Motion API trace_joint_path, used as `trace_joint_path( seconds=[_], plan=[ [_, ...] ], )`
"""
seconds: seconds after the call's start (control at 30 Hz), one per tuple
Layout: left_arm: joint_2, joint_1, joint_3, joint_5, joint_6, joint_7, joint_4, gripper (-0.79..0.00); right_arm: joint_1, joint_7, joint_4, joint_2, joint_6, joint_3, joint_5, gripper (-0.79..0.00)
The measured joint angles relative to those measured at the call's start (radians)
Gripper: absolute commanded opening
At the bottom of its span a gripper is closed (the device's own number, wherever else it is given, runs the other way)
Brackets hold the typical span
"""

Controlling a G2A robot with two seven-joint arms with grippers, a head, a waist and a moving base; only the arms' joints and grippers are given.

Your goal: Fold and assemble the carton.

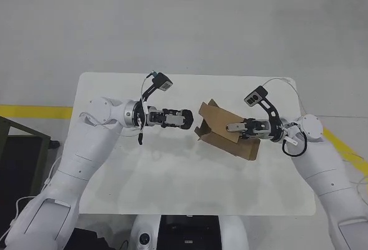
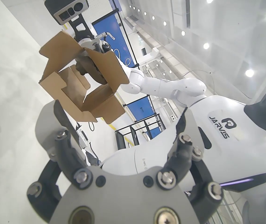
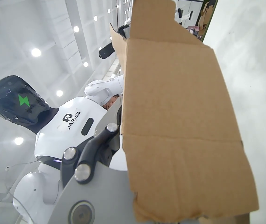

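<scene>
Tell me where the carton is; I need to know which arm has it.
In the top view the carton is over the table's right half, gripped by the right claw; the open left claw faces it, apart.

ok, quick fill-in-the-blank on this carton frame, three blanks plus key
1. The right gripper is shut on the ___.
2. The left gripper, apart from the carton and holding nothing, is ___.
3. The table under both arms is ___ in colour.
Missing words: carton; open; white.
</scene>
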Motion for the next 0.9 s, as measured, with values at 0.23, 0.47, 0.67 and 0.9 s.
trace_joint_path(
  seconds=[0.23,0.47,0.67,0.9],
  plan=[
    [0.003,0.026,-0.010,0.071,-0.074,0.075,-0.015,0.000,0.010,0.008,-0.007,0.007,0.079,-0.010,0.024,-0.785],
    [0.022,0.059,0.016,0.188,-0.224,0.223,0.025,0.000,0.050,0.008,0.056,0.025,0.091,-0.073,0.060,-0.785],
    [0.074,0.045,0.103,0.416,-0.384,0.382,-0.017,0.000,0.087,0.008,0.086,0.035,0.068,-0.152,0.111,-0.785],
    [0.147,-0.025,0.188,0.523,-0.580,0.591,-0.014,0.000,0.127,0.008,0.110,0.049,0.016,-0.234,0.161,-0.785]
  ],
)
